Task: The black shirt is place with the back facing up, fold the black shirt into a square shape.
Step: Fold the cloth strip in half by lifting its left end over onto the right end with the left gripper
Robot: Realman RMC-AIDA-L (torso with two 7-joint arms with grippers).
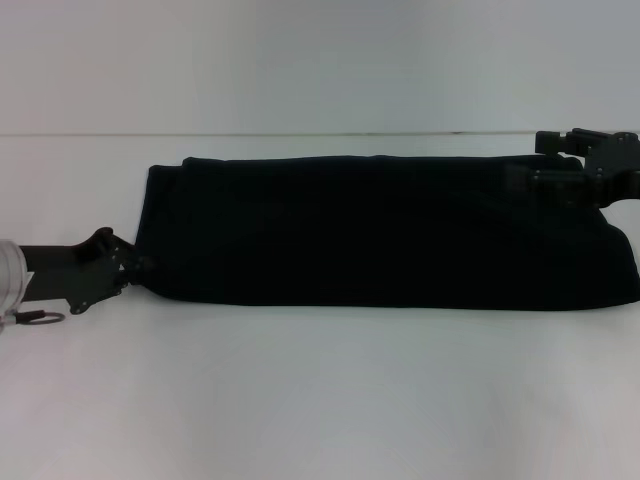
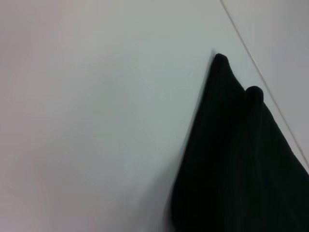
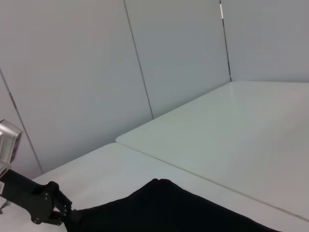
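Observation:
The black shirt lies folded into a long band across the white table, plain side up. My left gripper sits at the band's near left corner, closing on the cloth edge. From the right wrist view, that left gripper is closing on the corner of the shirt. My right gripper hovers open over the band's far right end, clear of the cloth. The left wrist view shows only a pointed corner of the shirt lying on the table.
The white table stretches bare in front of the shirt. Its far edge meets another white table top just behind the shirt. The shirt's right end runs to the edge of the head view.

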